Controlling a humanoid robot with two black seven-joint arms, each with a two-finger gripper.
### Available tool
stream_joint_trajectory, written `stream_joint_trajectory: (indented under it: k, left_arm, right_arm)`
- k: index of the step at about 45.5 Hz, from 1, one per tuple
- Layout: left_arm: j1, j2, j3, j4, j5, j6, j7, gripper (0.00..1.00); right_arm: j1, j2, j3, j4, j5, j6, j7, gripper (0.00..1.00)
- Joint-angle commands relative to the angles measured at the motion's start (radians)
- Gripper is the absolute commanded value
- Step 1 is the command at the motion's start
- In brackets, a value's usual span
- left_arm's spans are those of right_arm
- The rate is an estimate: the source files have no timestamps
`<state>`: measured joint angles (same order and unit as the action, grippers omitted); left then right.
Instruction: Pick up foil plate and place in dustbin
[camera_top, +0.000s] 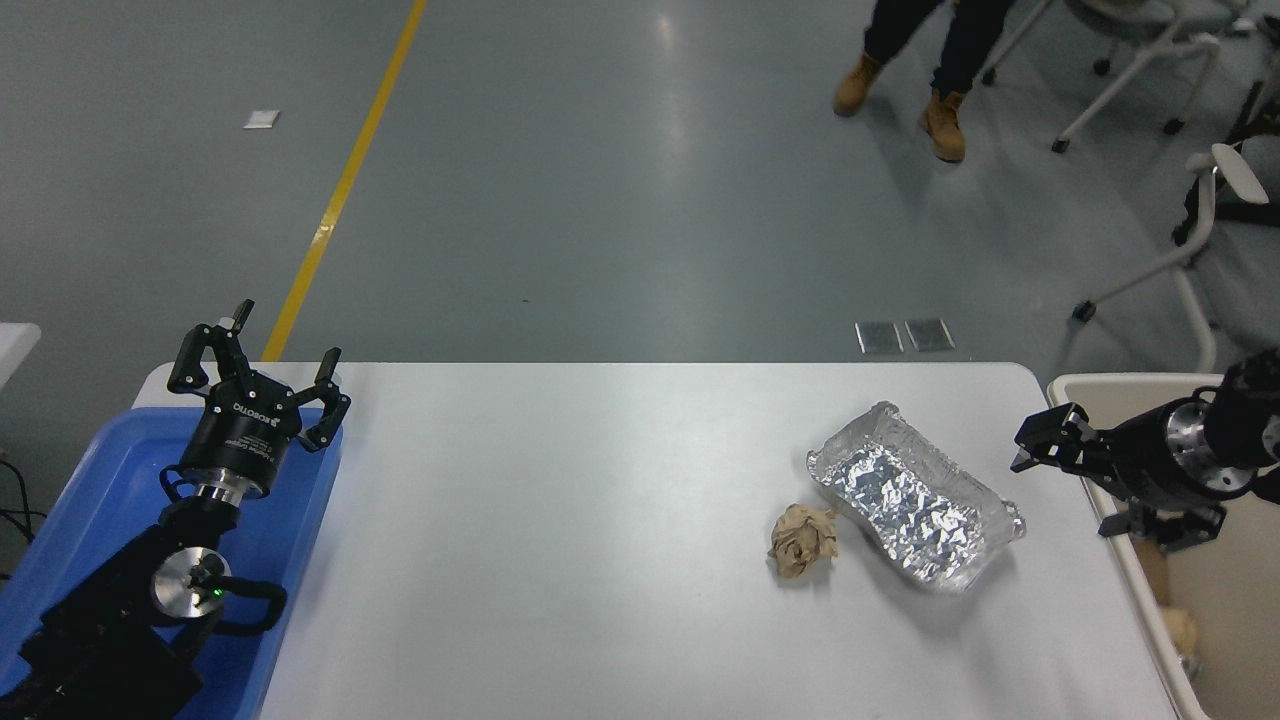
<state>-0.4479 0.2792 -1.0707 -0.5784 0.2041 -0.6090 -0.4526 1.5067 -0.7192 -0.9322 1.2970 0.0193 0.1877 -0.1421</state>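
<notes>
**Foil plate on the table, right claw spread beside it**

Nearest the camera, the left arm sits parked at the table's (560, 600) near-left corner, over the blue tray (80, 500) that rests against the left edge. The left gripper (258, 372) points toward the far side with its fingers spread and nothing between them.

Toward the right half of the table, a crumpled brown paper ball (802, 540) lies just beside the near-left corner of the foil plate (915, 495), close to it, though contact cannot be told. The foil plate rests flat on the table, its long axis running diagonally from far-left to near-right, nearer the right edge than the middle. Nothing lies in it.

Over the table's right edge, the right gripper (1065, 480) comes in from the right, pointing almost straight down. Its fingers stand apart, holding nothing, and it is near the plate's right end without touching it. Behind it, against the table's right edge, stands the dustbin (1130, 382), with some brown scraps visible inside.

Beyond the table's far edge, a person's boots (905, 95) stand on the grey floor, next to office chairs (1180, 60).
</notes>
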Motion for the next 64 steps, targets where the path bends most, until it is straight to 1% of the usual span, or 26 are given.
stream_joint_trajectory:
  k: [1,13,31,38,43,49,54,58,59,64]
  left_arm:
    - [0.000,0.000,0.000,0.000,0.000,0.000,0.000,0.98]
    - [0.000,0.000,0.000,0.000,0.000,0.000,0.000,0.98]
    - [0.000,0.000,0.000,0.000,0.000,0.001,0.000,0.98]
    - [0.000,0.000,0.000,0.000,0.000,0.000,0.000,0.98]
    - [0.000,0.000,0.000,0.000,0.000,0.000,0.000,0.98]
    - [0.000,0.000,0.000,0.000,0.000,0.000,0.000,0.98]
    - [0.000,0.000,0.000,0.000,0.000,0.000,0.000,0.98]
    - [0.000,0.000,0.000,0.000,0.000,0.000,0.000,0.98]
    - [0.000,0.000,0.000,0.000,0.000,0.000,0.000,0.98]
    - [0.000,0.000,0.000,0.000,0.000,0.000,0.000,0.98]
  right_arm:
    - [-0.187,0.004,0.134,-0.079,0.004,-0.079,0.004,1.00]
    - [-0.325,0.014,0.280,-0.143,0.011,-0.096,0.004,0.98]
    - [-0.401,0.130,0.325,-0.212,-0.004,-0.151,0.009,0.97]
    - [-0.437,0.179,0.328,-0.287,-0.002,-0.182,0.009,0.88]
    - [-0.471,0.210,0.332,-0.353,-0.002,-0.186,0.009,0.80]
    - [-0.482,0.225,0.334,-0.378,-0.001,-0.186,0.010,0.65]
    - [-0.482,0.225,0.332,-0.378,-0.002,-0.186,0.010,0.41]
    - [-0.480,0.224,0.332,-0.378,-0.001,-0.186,0.012,0.38]
    - [-0.480,0.225,0.332,-0.378,-0.001,-0.185,0.010,0.35]
    - [-0.485,0.225,0.332,-0.378,-0.001,-0.183,0.010,0.12]
